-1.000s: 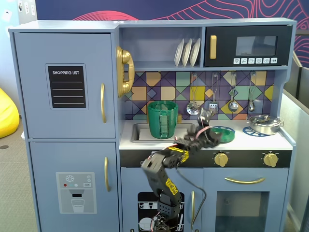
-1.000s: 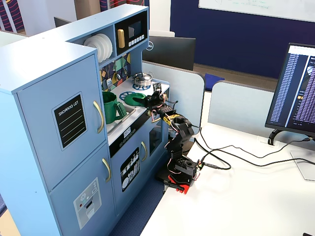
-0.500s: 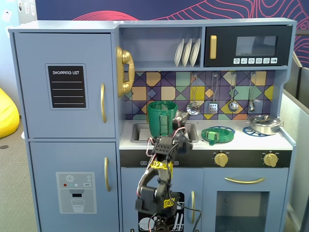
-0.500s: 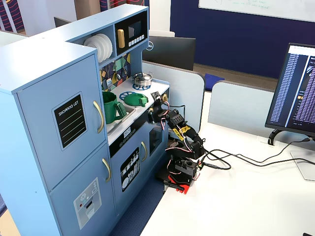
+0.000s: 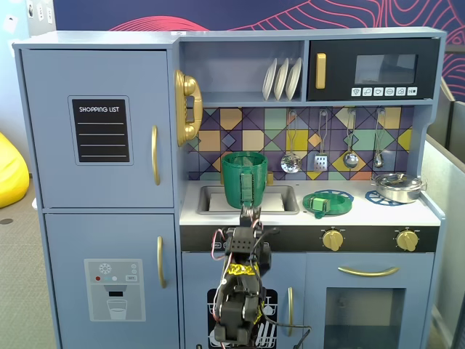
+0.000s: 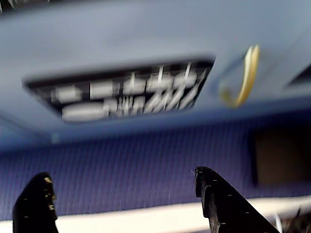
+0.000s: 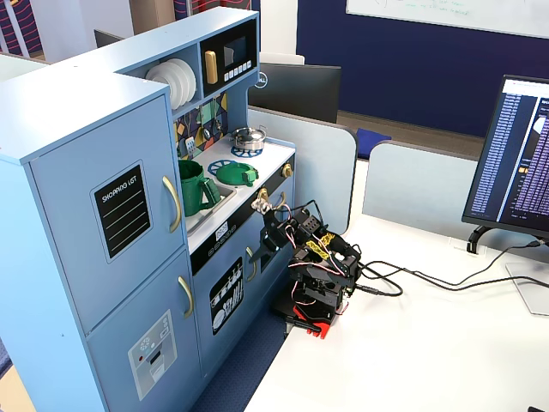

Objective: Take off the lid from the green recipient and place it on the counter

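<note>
We see the lid (image 5: 328, 203), a flat round green disc with a light-green tab, lying flat on the counter (image 5: 407, 212) of a blue toy kitchen. In both fixed views it rests over the nearer printed burner ring, between the sink recess (image 5: 218, 200) and the small steel pot (image 5: 397, 186), which stands toward the counter's far end on the other burner ring. The lid (image 7: 236, 173) touches nothing but the worktop.

The green recipient (image 5: 244, 179) stands upright in the sink recess with its top open, its ribbed lighter strip facing the front edge of the counter. In a fixed view from the side, the recipient (image 7: 194, 186) appears right next to the lid.

The gripper (image 5: 251, 217) is folded in low against the kitchen's front, just below the counter's front edge and in front of the recipient, holding nothing. In the wrist view we see its two dark fingers (image 6: 34, 204) spread wide apart with empty space between them, so the pincer (image 6: 121, 194) is open. That view is blurred and shows a blue cabinet panel, a dark printed label and a gold handle (image 6: 243, 77).

The arm (image 7: 313, 257) crouches on its base on the white desk (image 7: 412, 343) beside the kitchen, with cables trailing across the desk toward a monitor (image 7: 515, 163) at the desk's far edge.
</note>
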